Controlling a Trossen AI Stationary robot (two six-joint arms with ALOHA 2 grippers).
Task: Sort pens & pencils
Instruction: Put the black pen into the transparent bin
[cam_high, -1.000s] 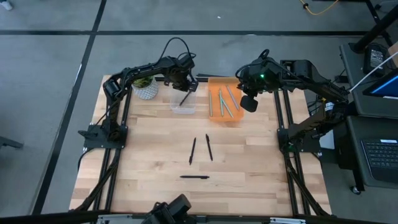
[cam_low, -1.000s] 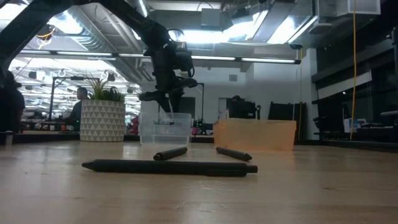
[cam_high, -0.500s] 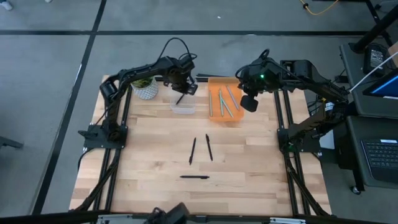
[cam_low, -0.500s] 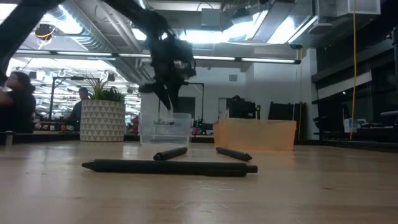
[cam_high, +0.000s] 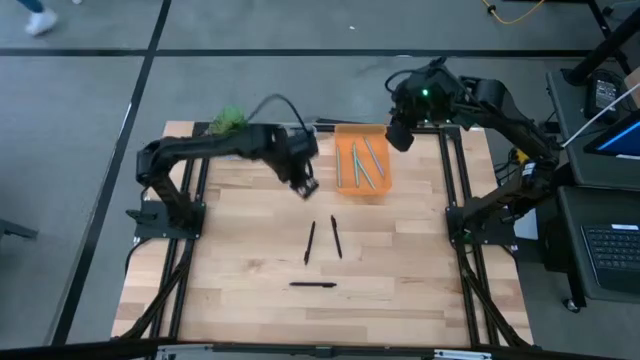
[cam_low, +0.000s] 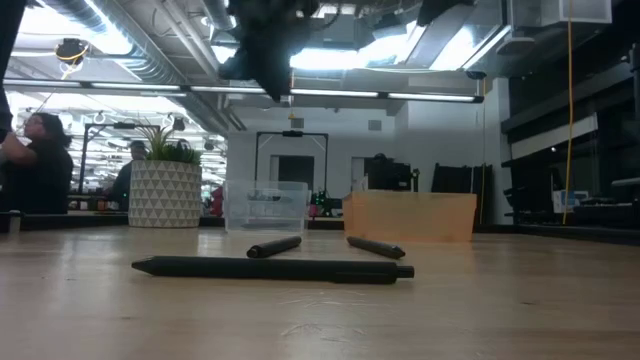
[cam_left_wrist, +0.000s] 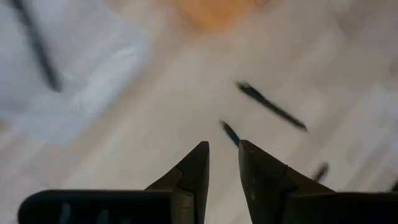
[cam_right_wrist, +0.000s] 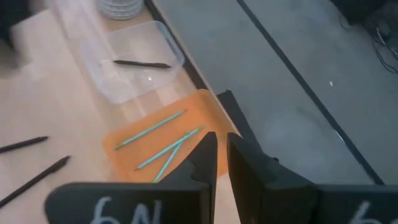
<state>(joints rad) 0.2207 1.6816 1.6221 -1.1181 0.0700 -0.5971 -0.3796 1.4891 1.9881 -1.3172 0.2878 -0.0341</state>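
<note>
High view showed three black pens lying loose on the wooden table (cam_high: 230, 260), well on the near side of the orange tray (cam_high: 345, 190): two close together, one (cam_high: 310, 242) beside the other (cam_high: 336, 237), and a third (cam_high: 312, 285) crosswise, farther still from the tray. A fourth black pen (cam_right_wrist: 142, 64) lay in the clear bin (cam_right_wrist: 168, 53) just beside the tray; teal pencils (cam_high: 362, 163) lay inside the tray.

Judged the pens light, stiff and smooth, likely to roll or pivot under a pinch near one end. Best hold: mid-shaft, fingers across the barrel.

My left gripper (cam_high: 305, 184) hung above the table between the tray and the pen pair, fingers (cam_left_wrist: 193, 168) nearly together with a narrow gap, nothing between them, touching nothing. My right gripper (cam_high: 398, 136) waited off the far corner of the tray, fingers (cam_right_wrist: 208, 155) likewise close-set and empty.
</note>
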